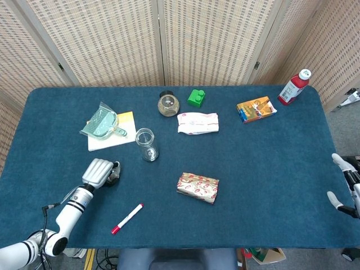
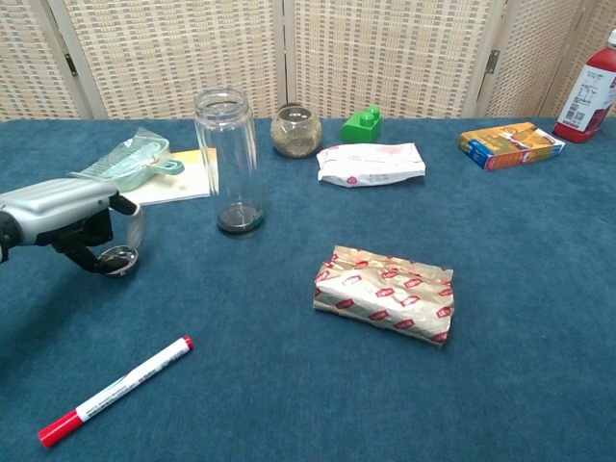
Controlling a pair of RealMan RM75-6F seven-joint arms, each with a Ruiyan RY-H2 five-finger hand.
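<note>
left hand [image 2: 67,217] | fingers curled over, touching metal lid [image 2: 119,259] | hold uncertain

The left hand [image 1: 99,171] has a silver-grey ribbed metal back and black parts under its fingers. Its forearm is white with black rings at the wrist, and a thin grey cable runs beside it. The right hand [image 1: 344,185] shows white fingers with black between them.

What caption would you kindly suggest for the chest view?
Left robot hand reaching over a small metal lid beside an open glass jar.
</note>
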